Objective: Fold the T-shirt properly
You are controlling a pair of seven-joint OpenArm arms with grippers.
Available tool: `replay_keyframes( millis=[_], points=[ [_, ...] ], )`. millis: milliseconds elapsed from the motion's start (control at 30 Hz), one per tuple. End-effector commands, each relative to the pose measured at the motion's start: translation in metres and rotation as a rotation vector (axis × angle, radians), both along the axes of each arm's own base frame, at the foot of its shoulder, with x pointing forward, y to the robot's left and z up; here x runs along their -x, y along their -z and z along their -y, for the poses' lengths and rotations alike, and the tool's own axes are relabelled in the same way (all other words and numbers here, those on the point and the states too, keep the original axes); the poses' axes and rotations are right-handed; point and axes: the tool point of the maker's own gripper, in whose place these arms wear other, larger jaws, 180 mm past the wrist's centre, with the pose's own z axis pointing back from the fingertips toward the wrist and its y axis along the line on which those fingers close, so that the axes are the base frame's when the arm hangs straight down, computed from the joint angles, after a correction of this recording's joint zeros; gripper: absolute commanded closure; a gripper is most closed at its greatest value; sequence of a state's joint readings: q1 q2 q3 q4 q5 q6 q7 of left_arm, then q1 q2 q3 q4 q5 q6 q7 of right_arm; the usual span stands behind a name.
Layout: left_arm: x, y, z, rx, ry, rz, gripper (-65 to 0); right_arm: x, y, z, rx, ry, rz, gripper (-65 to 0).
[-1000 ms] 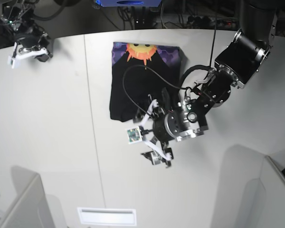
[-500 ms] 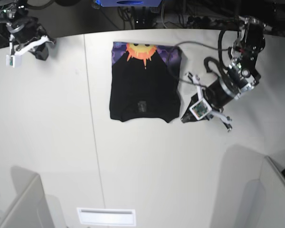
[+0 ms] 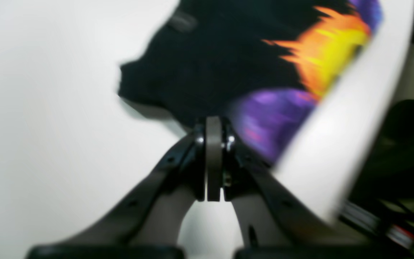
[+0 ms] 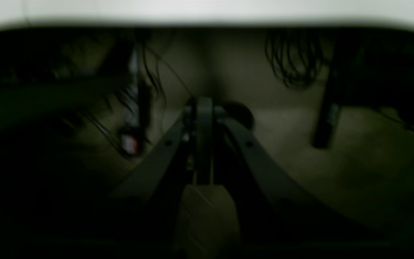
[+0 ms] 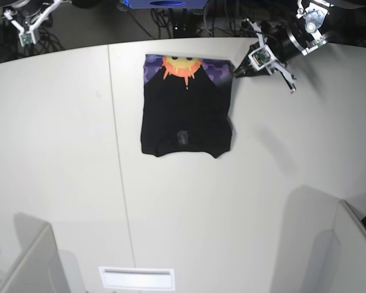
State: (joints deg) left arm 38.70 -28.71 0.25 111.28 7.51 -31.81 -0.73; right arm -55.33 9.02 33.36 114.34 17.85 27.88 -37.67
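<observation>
Left wrist view: the left end effector [image 3: 213, 158] is seen with its jaws pressed together and nothing held, poised above the white table [image 3: 49, 108] just beside the side edge of the T-shirt [image 3: 221, 57]; the picture is blurred.

Right wrist view: the right end effector [image 4: 204, 140] is likewise closed and empty, directed past the table edge toward a dark floor.

Base view: the folded T-shirt lies flat at the far middle of the table, sun print at its far edge. Both arms are raised at the far corners.
</observation>
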Motion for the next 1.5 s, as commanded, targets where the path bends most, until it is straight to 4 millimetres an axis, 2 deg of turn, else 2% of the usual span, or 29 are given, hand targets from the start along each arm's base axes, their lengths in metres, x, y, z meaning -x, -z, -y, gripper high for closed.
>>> replay_keyframes(
  millis=[0,133,200,300,367,433,533,667,767,967,1067,1167,1200,1333,1467],
  points=[
    [0.01,-0.004,0.002,0.02,0.006,-0.009,0.0,0.008,-0.002,-0.001,0.015,-0.044,-0.018,0.0],
    [0.058,0.014,0.002,0.021,0.007,-0.145,0.0,0.05,0.019,-0.02,0.028,-0.233,-0.197,0.0],
    [0.082,0.023,0.0,0.016,0.0,-0.216,0.0,0.071,0.037,-0.03,0.036,-0.296,-0.295,0.0],
    [0.113,0.039,-0.007,0.001,-0.04,-0.309,0.0,0.108,0.067,-0.063,-0.038,-0.407,-0.431,0.0],
    [0.133,0.054,-0.014,-0.012,-0.086,-0.372,0.0,0.12,0.084,-0.075,-0.082,-0.464,-0.484,0.0],
    [0.153,0.072,-0.021,-0.027,-0.133,-0.444,0.0,0.135,0.099,-0.081,-0.129,-0.504,-0.544,0.0],
    [0.188,0.104,-0.03,-0.039,-0.223,-0.565,0.0,0.15,0.122,-0.08,-0.176,-0.541,-0.629,0.0],
    [0.214,0.139,-0.028,0.014,-0.338,-0.65,0.0,0.163,0.152,-0.077,-0.236,-0.543,-0.679,0.0],
    [0.225,0.161,-0.023,0.061,-0.413,-0.69,0.0,0.163,0.168,-0.079,-0.278,-0.53,-0.671,0.0],
    [0.248,0.21,-0.012,0.074,-0.53,-0.832,0.0,0.146,0.193,-0.082,-0.322,-0.454,-0.656,0.0],
    [0.256,0.236,-0.012,0.058,-0.58,-0.92,0.0,0.132,0.205,-0.101,-0.379,-0.397,-0.614,0.0],
    [0.256,0.257,-0.017,0.034,-0.623,-0.995,0.0,0.122,0.214,-0.118,-0.434,-0.345,-0.567,0.0],
    [0.254,0.264,-0.02,0.024,-0.638,-1.02,0.0,0.12,0.219,-0.125,-0.445,-0.316,-0.56,0.0],
    [0.23,0.278,-0.026,0.013,-0.686,-1.062,0.0,0.108,0.249,-0.115,-0.25,-0.142,-0.464,0.0],
    [0.2,0.282,-0.025,0.026,-0.677,-1.021,0.0,0.094,0.258,-0.114,-0.157,-0.078,-0.337,0.0]
  ],
)
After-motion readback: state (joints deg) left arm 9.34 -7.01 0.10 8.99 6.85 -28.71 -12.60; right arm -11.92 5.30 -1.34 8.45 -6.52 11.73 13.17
